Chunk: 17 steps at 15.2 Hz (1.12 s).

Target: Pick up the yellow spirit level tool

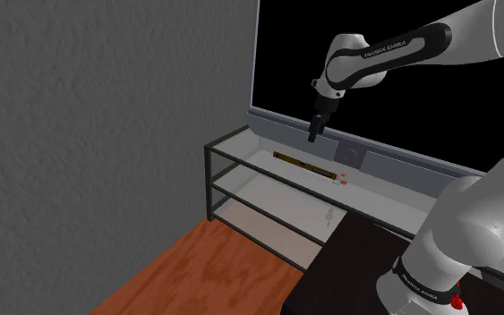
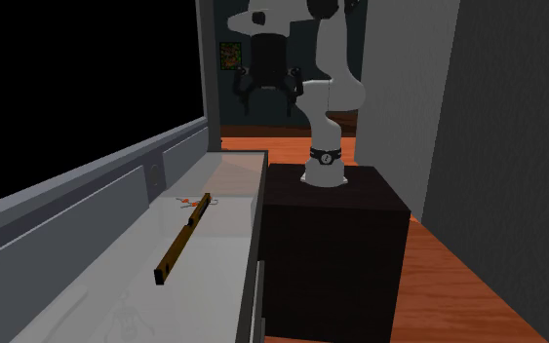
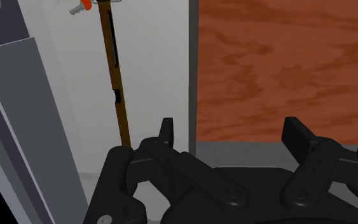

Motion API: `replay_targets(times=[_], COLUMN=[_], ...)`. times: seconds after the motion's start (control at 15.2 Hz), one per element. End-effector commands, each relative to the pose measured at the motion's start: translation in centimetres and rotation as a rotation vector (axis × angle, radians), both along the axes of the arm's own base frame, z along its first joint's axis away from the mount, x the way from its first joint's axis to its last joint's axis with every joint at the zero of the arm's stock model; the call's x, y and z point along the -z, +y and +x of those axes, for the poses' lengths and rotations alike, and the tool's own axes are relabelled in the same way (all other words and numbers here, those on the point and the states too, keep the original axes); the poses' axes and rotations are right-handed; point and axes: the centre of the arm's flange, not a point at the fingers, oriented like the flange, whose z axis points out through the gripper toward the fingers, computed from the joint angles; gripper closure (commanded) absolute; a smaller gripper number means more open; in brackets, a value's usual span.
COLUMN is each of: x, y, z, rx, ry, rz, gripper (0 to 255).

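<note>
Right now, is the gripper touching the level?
Apart. The second exterior view shows the open gripper hanging in the air, with a plain gap down to the level, which lies flat below.

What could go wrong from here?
1. Level lies outside the open jaws, beside one finger; a straight descent could land that finger on it.
2. It lies flat and thin on the shelf; the jaws may hit the top.
3. Orange item by its end could be knocked.
</note>
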Motion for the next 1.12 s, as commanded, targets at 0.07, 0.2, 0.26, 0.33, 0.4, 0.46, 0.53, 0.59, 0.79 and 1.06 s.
replay_targets(times=[0.07, 0.2, 0.26, 0.33, 0.4, 0.46, 0.53, 0.59, 0.79, 1.06], x=[2.7, 4.6, 5.5, 6.5, 7.4, 8.3, 9.3, 10.2, 13.1, 16.9], y=[-2.3, -3.9, -4.7, -5.5, -6.4, -7.2, -8.0, -8.8, -11.2, -14.4], z=[1.8, 2.8, 3.4, 3.9, 4.4, 4.9, 5.5, 6.0, 7.5, 9.5], rx=[0.002, 0.004, 0.004, 0.005, 0.006, 0.007, 0.008, 0.008, 0.011, 0.014], ry=[0.005, 0.008, 0.010, 0.012, 0.014, 0.015, 0.017, 0.019, 0.024, 0.032], rz=[0.003, 0.006, 0.007, 0.009, 0.010, 0.012, 0.013, 0.015, 0.019, 0.025], gripper=[0, 0, 0, 0, 0, 0, 0, 0, 0, 0])
